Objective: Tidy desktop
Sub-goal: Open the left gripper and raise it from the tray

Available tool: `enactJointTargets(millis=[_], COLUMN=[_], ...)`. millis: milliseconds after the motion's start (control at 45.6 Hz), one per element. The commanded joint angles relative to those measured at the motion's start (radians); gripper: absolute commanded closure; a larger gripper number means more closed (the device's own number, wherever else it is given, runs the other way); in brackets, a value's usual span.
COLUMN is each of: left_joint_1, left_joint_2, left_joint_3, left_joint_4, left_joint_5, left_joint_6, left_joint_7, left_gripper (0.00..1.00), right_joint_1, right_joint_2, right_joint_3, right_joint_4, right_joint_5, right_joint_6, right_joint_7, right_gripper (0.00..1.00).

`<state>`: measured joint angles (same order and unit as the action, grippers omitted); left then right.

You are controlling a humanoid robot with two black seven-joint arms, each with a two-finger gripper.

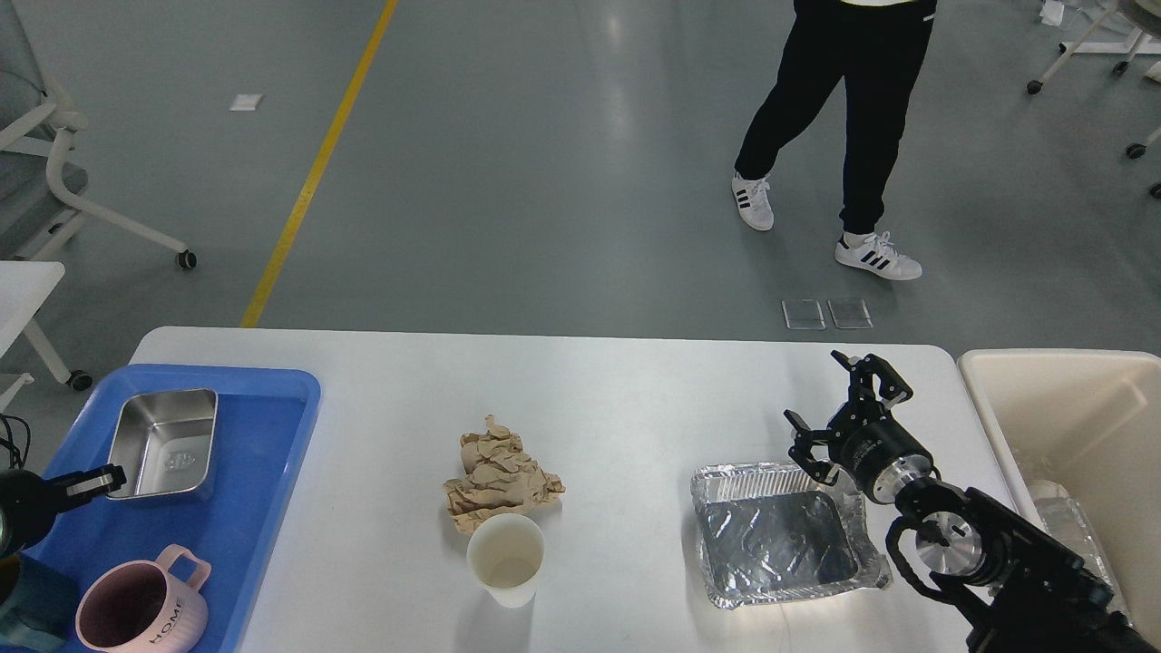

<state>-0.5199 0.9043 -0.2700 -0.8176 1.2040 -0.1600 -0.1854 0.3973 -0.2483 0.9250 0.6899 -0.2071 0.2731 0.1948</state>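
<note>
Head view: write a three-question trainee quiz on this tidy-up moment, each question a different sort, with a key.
1. True or false: the steel container sits inside the blue tray.
2. Which item lies right behind the paper cup on the desktop? A) pink mug B) crumpled brown paper C) foil tray
3. Fill in: the right gripper hovers with open jaws above the far edge of the ____.

Key
1. False; the left gripper still holds it above the tray's far part.
2. B; the crumpled brown paper touches the cup's far side. The pink mug is in the blue tray.
3. foil tray.
</note>
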Motion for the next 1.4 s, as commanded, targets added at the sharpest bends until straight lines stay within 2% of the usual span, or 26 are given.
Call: enactJointTargets(millis=[0, 88, 154, 219, 307, 395, 439, 526, 746, 921, 1141, 1382], left_joint_1=[0.004, 0.006, 0.006, 0.006, 0.006, 0.004, 0.004, 0.003, 0.000, -0.005, 0.003, 0.006], left_joint_2=[-0.033, -0.036, -0.036, -0.038, -0.036, -0.033, -0.030, -0.019, 0.024, 0.021, 0.008, -0.083], left_joint_3=[0.000, 0.002, 0.002, 0.000, 0.000, 0.000, 0.000, -0.009, -0.017, -0.089, -0.288, -0.469], left_joint_4=[0.011, 0.012, 0.011, 0.012, 0.012, 0.012, 0.012, 0.009, -0.009, -0.025, -0.074, -0.081], left_joint_5=[0.000, 0.000, -0.004, -0.009, -0.012, -0.014, -0.015, -0.017, -0.112, -0.262, -0.414, -0.534], left_joint_6=[0.003, 0.003, 0.002, 0.000, -0.006, -0.010, -0.012, -0.026, -0.073, -0.095, -0.177, -0.205], left_joint_7=[0.000, 0.000, -0.009, -0.035, -0.040, -0.042, -0.042, -0.052, -0.134, -0.135, -0.135, -0.137], left_gripper=[0.91, 0.89, 0.83, 0.66, 0.49, 0.19, 0.14, 0.09, 0.03, 0.03, 0.03, 0.03], right_joint_1=[0.000, 0.000, 0.000, 0.000, 0.000, 0.002, 0.002, 0.002, 0.002, 0.002, 0.000, 0.002], right_joint_2=[-0.012, -0.016, -0.022, -0.023, -0.023, -0.025, -0.025, -0.025, -0.025, -0.025, -0.023, -0.020], right_joint_3=[0.001, 0.001, 0.003, 0.005, 0.005, 0.005, 0.005, 0.005, 0.000, -0.005, -0.006, -0.006], right_joint_4=[0.000, -0.001, 0.000, 0.000, -0.001, 0.000, -0.001, -0.001, -0.001, -0.001, 0.000, 0.000], right_joint_5=[0.000, 0.000, 0.000, 0.000, 0.000, 0.000, 0.000, 0.000, 0.000, -0.001, -0.001, -0.003], right_joint_6=[0.000, 0.000, 0.000, 0.000, 0.000, 0.000, 0.000, 0.000, 0.000, -0.002, -0.003, -0.005], right_joint_7=[0.000, -0.002, 0.000, 0.000, 0.000, 0.000, 0.000, -0.002, -0.002, -0.002, -0.002, -0.002], right_gripper=[0.00, 0.00, 0.00, 0.00, 0.00, 0.00, 0.00, 0.00, 0.00, 0.00, 0.00, 0.00])
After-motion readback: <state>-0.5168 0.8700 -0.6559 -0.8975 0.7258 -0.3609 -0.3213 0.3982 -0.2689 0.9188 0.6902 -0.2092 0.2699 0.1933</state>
